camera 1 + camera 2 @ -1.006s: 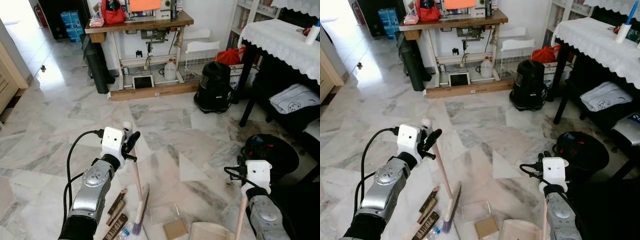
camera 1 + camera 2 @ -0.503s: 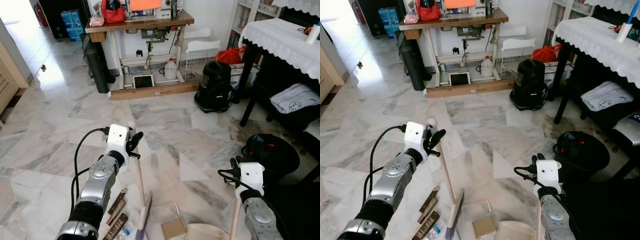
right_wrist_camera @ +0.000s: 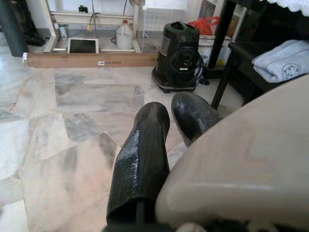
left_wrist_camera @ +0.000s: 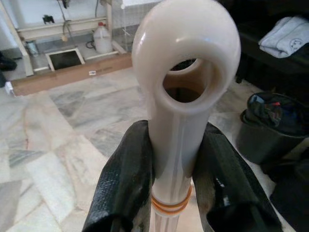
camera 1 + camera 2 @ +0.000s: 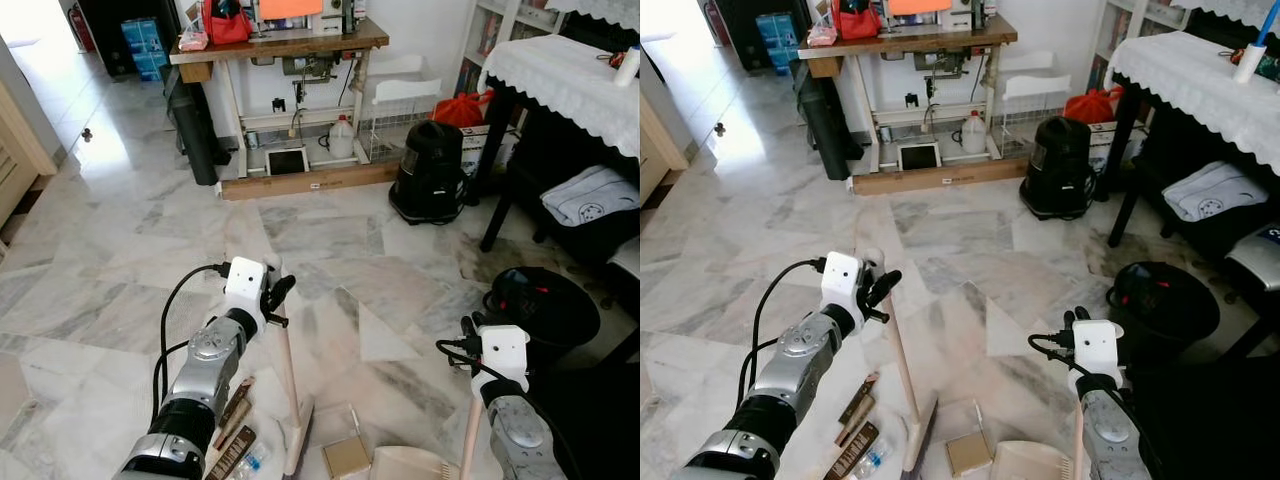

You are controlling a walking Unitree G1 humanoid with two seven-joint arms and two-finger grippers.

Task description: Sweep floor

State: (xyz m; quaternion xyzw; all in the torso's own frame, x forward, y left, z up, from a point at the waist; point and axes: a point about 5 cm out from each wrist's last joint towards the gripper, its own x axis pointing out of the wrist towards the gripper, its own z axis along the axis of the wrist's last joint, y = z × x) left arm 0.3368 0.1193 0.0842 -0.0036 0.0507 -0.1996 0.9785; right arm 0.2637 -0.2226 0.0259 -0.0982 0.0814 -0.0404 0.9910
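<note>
- The left gripper [image 4: 171, 188] has its fingers [image 4: 120, 183] closed around the top of the broom [image 5: 291, 385] handle, just below its ring-shaped end.
- The broom stands nearly upright on the marble floor [image 5: 120, 240], its head beside wrappers [image 5: 235, 430] and a small box [image 5: 347, 457].
- The right gripper [image 3: 169, 121] has its fingers closed on the dustpan handle [image 5: 470, 440]; the dustpan [image 5: 410, 464] sits near the box.

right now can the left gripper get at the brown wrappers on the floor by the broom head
Probably not: the left gripper is shut on the cream broom handle, so its fingers are occupied, though the brown wrappers lie unobstructed just below that arm.
</note>
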